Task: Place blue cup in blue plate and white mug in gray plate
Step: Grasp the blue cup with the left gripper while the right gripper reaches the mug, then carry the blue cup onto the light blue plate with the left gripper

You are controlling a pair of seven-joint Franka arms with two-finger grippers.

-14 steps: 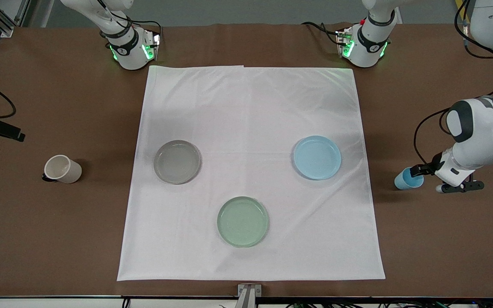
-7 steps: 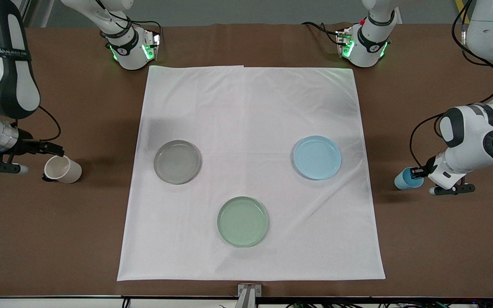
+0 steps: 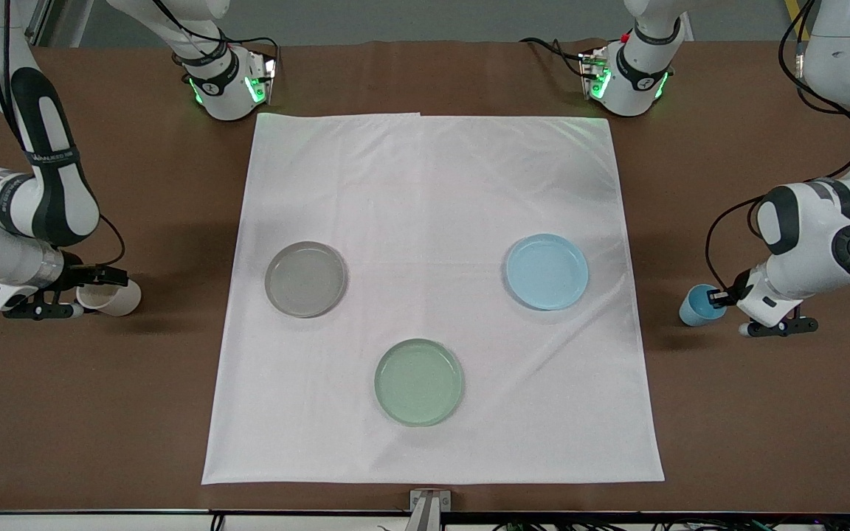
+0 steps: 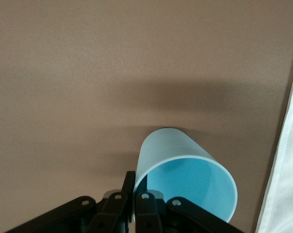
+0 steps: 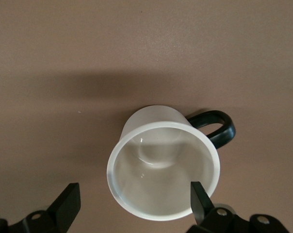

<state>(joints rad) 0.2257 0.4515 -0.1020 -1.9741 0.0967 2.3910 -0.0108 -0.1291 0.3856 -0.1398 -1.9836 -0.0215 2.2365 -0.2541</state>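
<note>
- Blue cup point(image 3: 702, 304) – on the bare table off the white cloth point(image 3: 432, 184), beside the blue plate point(image 3: 547, 271); left claw point(image 4: 132, 204) pinches its rim, not yet lifted.
- White mug point(image 3: 111, 295) – well apart from the gray plate point(image 3: 305, 279); right claw point(image 5: 132, 204), absent a second ago, now straddles it, fingers spread – grasp pending.

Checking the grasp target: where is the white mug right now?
The white mug stands on the bare brown table toward the right arm's end, well apart from the gray plate, between the right gripper's open fingers.

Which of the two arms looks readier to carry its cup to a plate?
The left. Its gripper is shut on the blue cup's rim, while the right gripper is open around the white mug.
</note>
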